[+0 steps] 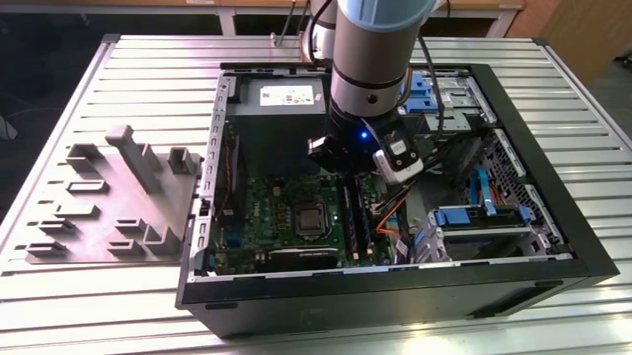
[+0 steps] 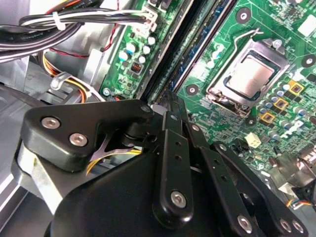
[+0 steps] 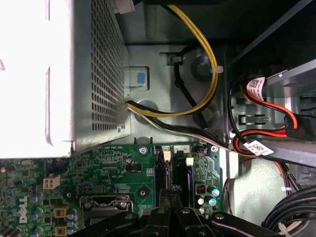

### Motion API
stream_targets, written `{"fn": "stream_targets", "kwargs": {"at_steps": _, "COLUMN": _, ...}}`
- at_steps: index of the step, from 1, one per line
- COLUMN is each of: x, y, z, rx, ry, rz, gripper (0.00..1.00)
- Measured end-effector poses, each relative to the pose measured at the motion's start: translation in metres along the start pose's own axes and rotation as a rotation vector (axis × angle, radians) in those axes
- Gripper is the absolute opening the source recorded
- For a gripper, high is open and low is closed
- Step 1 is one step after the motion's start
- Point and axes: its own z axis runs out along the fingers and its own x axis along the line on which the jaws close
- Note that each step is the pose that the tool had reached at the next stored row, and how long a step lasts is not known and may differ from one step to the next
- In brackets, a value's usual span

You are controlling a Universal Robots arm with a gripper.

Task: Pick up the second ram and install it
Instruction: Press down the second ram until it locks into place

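In the exterior view we see the arm reaching down into the open computer case (image 1: 553,244) on the tabletop (image 1: 99,310), its pincer (image 1: 348,177) low over the green board (image 1: 286,222). In the second wrist view the pincer (image 2: 170,101) sits at the slot sockets (image 2: 170,64), with the processor socket (image 2: 249,74) near it; it is together, but we cannot pick out the second ram. In the first wrist view the pincer (image 3: 170,200) meets the sockets, the power supply (image 3: 64,74) beyond.

Ribbed metal table (image 1: 553,111), wooden furniture (image 1: 567,29) behind
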Motion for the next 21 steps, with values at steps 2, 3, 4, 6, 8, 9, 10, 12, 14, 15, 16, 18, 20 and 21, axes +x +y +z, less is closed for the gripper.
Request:
{"fn": "stream_targets", "kwargs": {"at_steps": 2, "x": 0.0000, "y": 0.0000, "z": 0.0004, "rx": -0.0001, "ry": 0.0000, "rz": 0.000, "gripper": 0.10}}
{"fn": "stream_targets", "kwargs": {"at_steps": 3, "x": 0.0001, "y": 0.0000, "z": 0.0018, "rx": -0.0003, "ry": -0.0001, "rz": 0.000, "gripper": 0.10}}
{"fn": "stream_targets", "kwargs": {"at_steps": 4, "x": 0.0001, "y": -0.0001, "z": 0.0034, "rx": -0.0003, "ry": -0.0001, "rz": 0.000, "gripper": 0.10}}
{"fn": "stream_targets", "kwargs": {"at_steps": 6, "x": 0.0001, "y": -0.0002, "z": 0.0046, "rx": 0.0000, "ry": 0.0000, "rz": 0.000, "gripper": 0.10}}
{"fn": "stream_targets", "kwargs": {"at_steps": 8, "x": 0.0001, "y": -0.0003, "z": 0.0046, "rx": 0.0003, "ry": 0.0001, "rz": 0.000, "gripper": 0.10}}
{"fn": "stream_targets", "kwargs": {"at_steps": 9, "x": 0.0001, "y": -0.0002, "z": 0.0052, "rx": -0.0003, "ry": -0.0001, "rz": 0.000, "gripper": 0.10}}
{"fn": "stream_targets", "kwargs": {"at_steps": 10, "x": 0.0001, "y": -0.0002, "z": 0.0066, "rx": -0.0005, "ry": -0.0002, "rz": 0.000, "gripper": 0.10}}
{"fn": "stream_targets", "kwargs": {"at_steps": 12, "x": 0.0002, "y": -0.0005, "z": 0.0084, "rx": 0.0004, "ry": 0.0002, "rz": 0.000, "gripper": 0.10}}
{"fn": "stream_targets", "kwargs": {"at_steps": 14, "x": 0.0002, "y": -0.0005, "z": 0.0085, "rx": 0.0004, "ry": 0.0002, "rz": 0.000, "gripper": 0.10}}
{"fn": "stream_targets", "kwargs": {"at_steps": 15, "x": 0.0002, "y": -0.0004, "z": 0.0087, "rx": 0.0000, "ry": 0.0000, "rz": 0.000, "gripper": 0.10}}
{"fn": "stream_targets", "kwargs": {"at_steps": 16, "x": 0.0002, "y": -0.0004, "z": 0.0090, "rx": -0.0002, "ry": 0.0000, "rz": 0.000, "gripper": 0.10}}
{"fn": "stream_targets", "kwargs": {"at_steps": 18, "x": 0.0003, "y": -0.0005, "z": 0.0111, "rx": 0.0001, "ry": 0.0003, "rz": 0.000, "gripper": 0.10}}
{"fn": "stream_targets", "kwargs": {"at_steps": 20, "x": 0.0003, "y": -0.0006, "z": 0.0114, "rx": 0.0003, "ry": 0.0001, "rz": 0.000, "gripper": 0.10}}
{"fn": "stream_targets", "kwargs": {"at_steps": 21, "x": 0.0003, "y": -0.0006, "z": 0.0114, "rx": 0.0002, "ry": 0.0001, "rz": 0.000, "gripper": 0.10}}
